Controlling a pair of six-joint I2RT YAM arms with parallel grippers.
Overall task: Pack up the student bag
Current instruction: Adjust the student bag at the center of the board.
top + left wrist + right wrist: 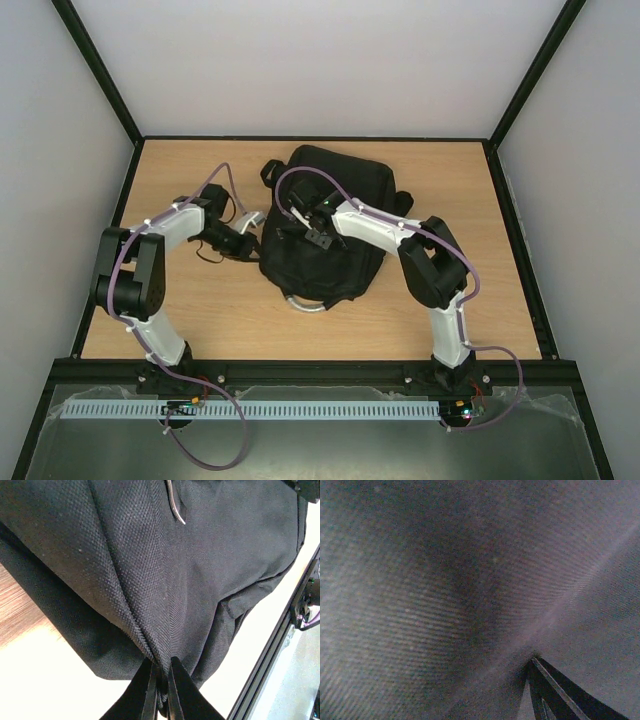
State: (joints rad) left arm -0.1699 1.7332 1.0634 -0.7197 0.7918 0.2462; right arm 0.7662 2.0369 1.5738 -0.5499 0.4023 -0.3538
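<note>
Black fabric of the backpack (330, 270) is pinched by the left gripper (161, 669); the right gripper (312, 228) rests on it, its finger state unclear.

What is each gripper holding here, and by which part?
Left gripper pinches a fold of fabric on the student bag. Right gripper: cannot tell.

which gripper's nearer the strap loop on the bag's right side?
Right. Right gripper sits mid-bag on the student bag, left of the strap loop; left gripper pinches the bag's left edge.
</note>
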